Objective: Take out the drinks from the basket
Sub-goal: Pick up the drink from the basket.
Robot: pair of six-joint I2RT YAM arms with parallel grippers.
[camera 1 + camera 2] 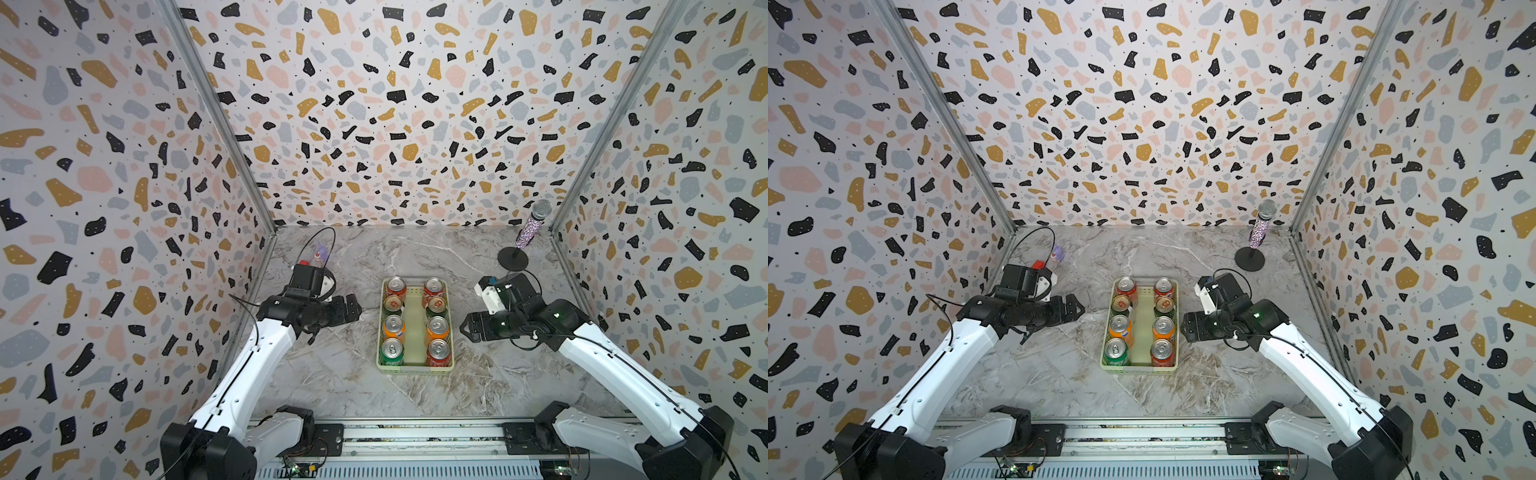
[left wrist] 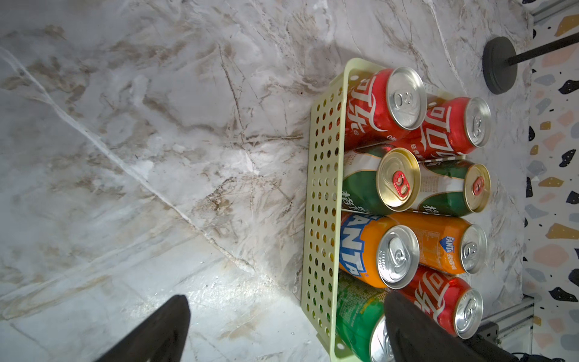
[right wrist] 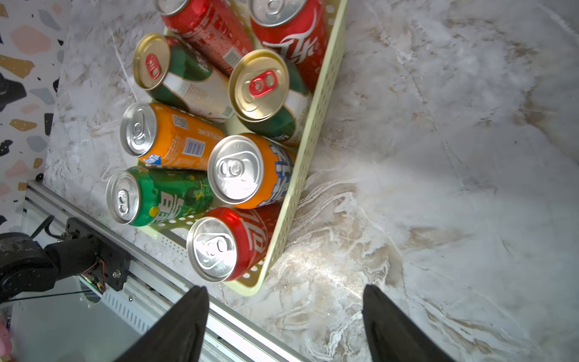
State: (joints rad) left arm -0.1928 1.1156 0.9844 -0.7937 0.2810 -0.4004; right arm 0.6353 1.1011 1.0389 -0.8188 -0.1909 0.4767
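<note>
Arms (image 1: 266, 349) flank a full basket (image 1: 415, 368)
All eight cans (image 1: 394, 325) inside, none out; left pincer (image 1: 356, 309) and right pincer (image 1: 464, 328) open, empty

8 cans (image 1: 393, 326), seemingly upright, stand in 2 rows in the basket (image 1: 415, 368).

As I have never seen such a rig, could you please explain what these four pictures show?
The machine is two white arms mounted at the near edge of a marble table. Each ends in a two-finger claw: the left gripper and right gripper. Two pictures look down from two cameras overhead; the other two come from cameras on the wrists. On the table stands a basket with eight cans standing in two rows, and a microphone in the far right corner. Both grippers are open, beside the basket, holding nothing.
</note>
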